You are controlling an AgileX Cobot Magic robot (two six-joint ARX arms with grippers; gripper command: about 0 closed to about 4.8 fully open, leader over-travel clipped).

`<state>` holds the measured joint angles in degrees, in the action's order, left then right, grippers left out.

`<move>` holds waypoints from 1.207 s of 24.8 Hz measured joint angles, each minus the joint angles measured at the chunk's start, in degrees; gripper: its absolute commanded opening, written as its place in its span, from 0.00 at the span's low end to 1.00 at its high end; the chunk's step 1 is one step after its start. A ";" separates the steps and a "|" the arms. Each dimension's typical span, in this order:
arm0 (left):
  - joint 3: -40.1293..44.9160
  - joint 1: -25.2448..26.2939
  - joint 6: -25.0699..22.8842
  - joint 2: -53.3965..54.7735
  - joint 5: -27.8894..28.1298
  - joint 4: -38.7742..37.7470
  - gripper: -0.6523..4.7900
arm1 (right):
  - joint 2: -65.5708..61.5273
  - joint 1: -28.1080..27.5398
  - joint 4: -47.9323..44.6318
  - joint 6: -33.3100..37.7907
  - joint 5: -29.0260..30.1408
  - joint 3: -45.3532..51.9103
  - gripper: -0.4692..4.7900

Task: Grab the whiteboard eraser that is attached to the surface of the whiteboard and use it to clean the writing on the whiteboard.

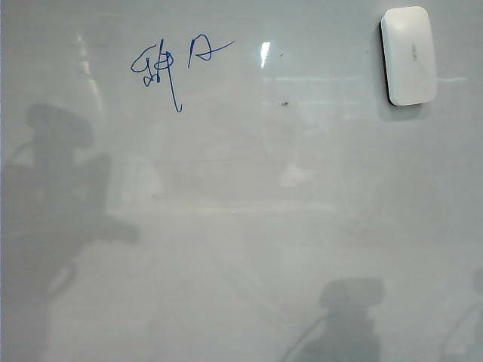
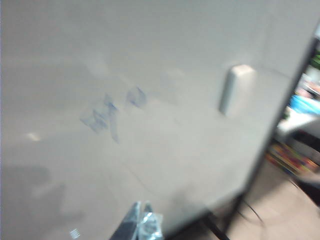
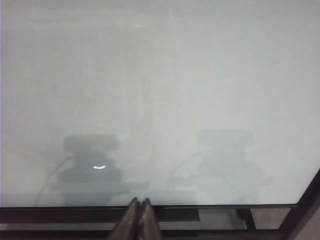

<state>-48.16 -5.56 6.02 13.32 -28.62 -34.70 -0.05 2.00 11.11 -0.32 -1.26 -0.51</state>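
two blue scribbles [image 1: 170, 68]; both grippers [image 3: 140, 212] [image 2: 142, 222] shut

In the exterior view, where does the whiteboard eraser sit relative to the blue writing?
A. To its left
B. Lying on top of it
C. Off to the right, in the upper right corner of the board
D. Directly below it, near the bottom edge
C: the whiteboard eraser sits on the whiteboard in the upper right corner, well apart from the writing at upper left, with bare board between them.
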 measured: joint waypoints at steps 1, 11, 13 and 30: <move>-1.42 -0.13 0.00 0.02 -0.96 -2.95 0.12 | 0.00 0.00 0.00 0.00 0.00 0.00 0.08; -6.45 0.07 -5.90 -5.07 -3.34 -18.71 0.12 | 0.00 0.00 0.00 -0.02 0.00 0.00 0.08; -6.45 0.07 -6.25 -5.07 -3.34 -18.73 0.12 | 0.00 0.00 0.00 0.00 0.00 0.00 0.08; -6.43 0.07 -9.01 -5.07 9.31 -15.78 0.12 | 0.00 0.00 0.00 -0.15 -0.02 0.00 0.08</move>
<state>-54.59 -5.50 -2.98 8.25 -19.31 -50.48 -0.05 2.00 11.11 -0.47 -1.28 -0.51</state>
